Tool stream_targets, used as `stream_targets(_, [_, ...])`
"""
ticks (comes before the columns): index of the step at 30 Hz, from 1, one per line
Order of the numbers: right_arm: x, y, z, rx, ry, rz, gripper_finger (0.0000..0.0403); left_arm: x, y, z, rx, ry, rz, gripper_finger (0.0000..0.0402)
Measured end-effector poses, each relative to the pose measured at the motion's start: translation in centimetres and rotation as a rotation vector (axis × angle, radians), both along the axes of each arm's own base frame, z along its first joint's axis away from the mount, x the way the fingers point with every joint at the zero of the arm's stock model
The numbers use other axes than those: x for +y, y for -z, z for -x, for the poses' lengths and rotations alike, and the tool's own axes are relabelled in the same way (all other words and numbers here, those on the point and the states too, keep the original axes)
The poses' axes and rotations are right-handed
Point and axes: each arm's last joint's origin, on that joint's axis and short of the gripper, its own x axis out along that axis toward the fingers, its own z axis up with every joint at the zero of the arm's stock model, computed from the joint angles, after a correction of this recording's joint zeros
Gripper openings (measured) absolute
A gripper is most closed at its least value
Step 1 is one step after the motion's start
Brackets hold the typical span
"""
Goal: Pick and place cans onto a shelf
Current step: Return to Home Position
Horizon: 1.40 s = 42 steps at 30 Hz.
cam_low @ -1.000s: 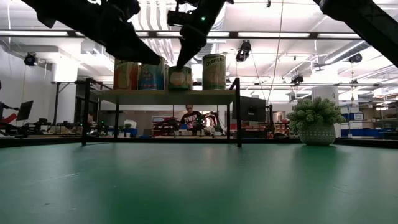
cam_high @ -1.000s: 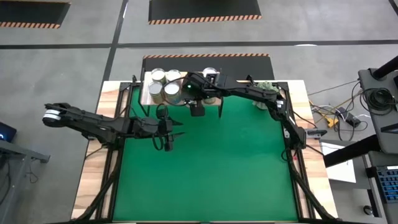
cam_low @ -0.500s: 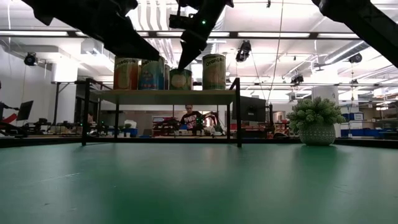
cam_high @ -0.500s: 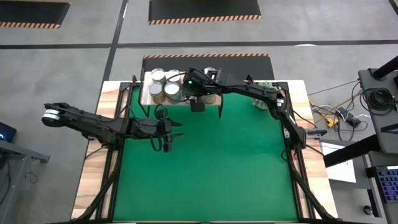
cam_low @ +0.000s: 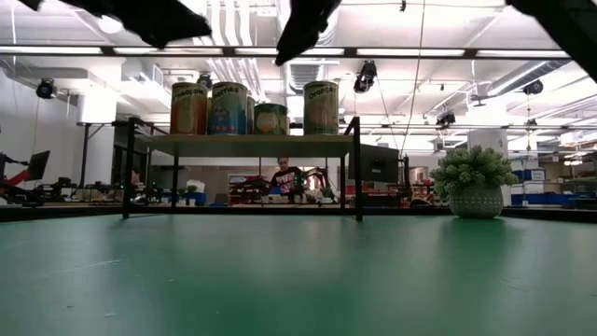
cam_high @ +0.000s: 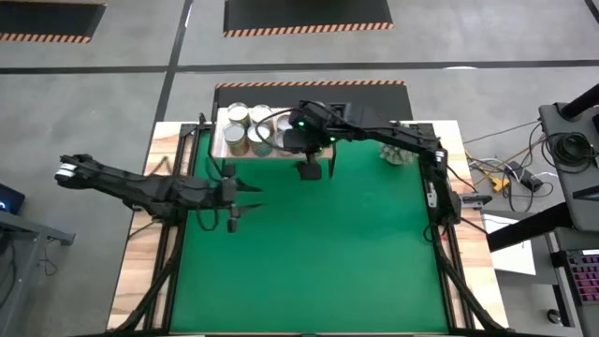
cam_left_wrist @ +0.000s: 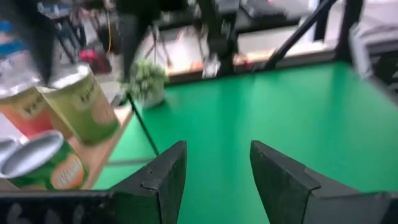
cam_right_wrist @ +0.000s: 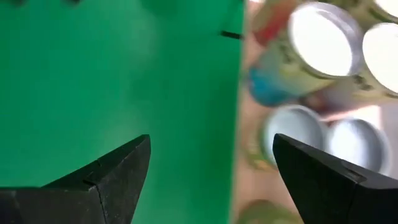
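Several cans stand upright on their bases on the light-wood shelf (cam_high: 219,148) at the table's far edge. The low view shows an orange can (cam_low: 189,108), a blue one (cam_low: 229,108), a short green one (cam_low: 271,119) and a tall green one (cam_low: 321,107). My right gripper (cam_right_wrist: 211,168) is open and empty, pointing down above the shelf's near edge (cam_high: 305,161). Silvery can tops (cam_right_wrist: 323,40) show beside it. My left gripper (cam_left_wrist: 217,174) is open and empty over the mat's left part (cam_high: 245,195), with cans (cam_left_wrist: 87,102) off to one side.
A pale-green ball plant (cam_low: 471,185) stands at the far right of the green mat (cam_high: 309,253). Wooden strips (cam_high: 136,271) border the mat. The shelf's black legs (cam_low: 357,177) stand on the mat. A person (cam_low: 284,175) shows far behind the table.
My right gripper has risen off the short green can, which stays on the shelf, and has gone a little toward the table's right and near edges. My left gripper has gone up and toward the table's left edge.
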Motion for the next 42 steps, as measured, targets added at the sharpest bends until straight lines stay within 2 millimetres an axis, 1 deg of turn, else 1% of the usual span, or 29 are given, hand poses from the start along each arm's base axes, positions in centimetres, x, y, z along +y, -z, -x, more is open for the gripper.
stream_targets(4, [3.0,-0.3,0.8,-0.022,-0.061,-0.039,0.0325,-0.2,-0.9,2.5,-0.105,0.048,0.006,0.016])
stream_targets(6, [4.9,-0.3,1.3,-0.057,-0.1,-0.047,0.0325,-0.2,-0.6,3.7,-0.149,0.064,0.02,0.016])
stream_targets(9, [7.7,0.4,2.2,-0.103,-0.151,-0.06,0.0325,-0.1,-0.3,4.7,-0.271,0.066,0.081,0.016])
stream_targets(12, [10.0,2.0,3.2,-0.16,-0.173,-0.04,0.0325,0.1,-0.1,5.3,-0.407,0.066,0.125,0.016])
stream_targets(15, [11.8,4.0,4.4,-0.227,-0.181,0.001,0.0325,0.2,0.3,5.7,-0.423,0.066,0.112,0.016])
stream_targets(17, [12.6,5.1,5.5,-0.278,-0.19,0.013,0.0325,0.3,0.5,5.9,-0.422,0.065,0.104,0.016])
stream_targets(19, [12.8,6.2,6.7,-0.32,-0.193,0.014,0.0325,0.4,0.4,6.2,-0.425,0.066,0.086,0.016])
stream_targets(23, [12.6,8.2,9.3,-0.397,-0.182,0.004,0.0325,0.5,1.0,6.7,-0.401,0.052,0.044,0.016])
stream_targets(30, [12.0,10.1,14.7,-0.558,-0.175,0.0,0.0325,0.7,3.0,7.3,-0.391,0.038,0.07,0.016])
stream_targets(32, [11.8,10.3,16.2,-0.603,-0.176,0.004,0.0325,0.8,3.2,7.5,-0.4,0.017,0.079,0.016])
stream_targets(36, [11.5,10.1,19.2,-0.726,-0.185,0.023,0.0325,1.1,2.8,8.0,-0.439,-0.033,0.072,0.016])
stream_targets(42, [11.1,10.6,23.2,-0.829,-0.189,0.039,0.0325,1.3,2.9,8.4,-0.447,-0.066,0.049,0.016])
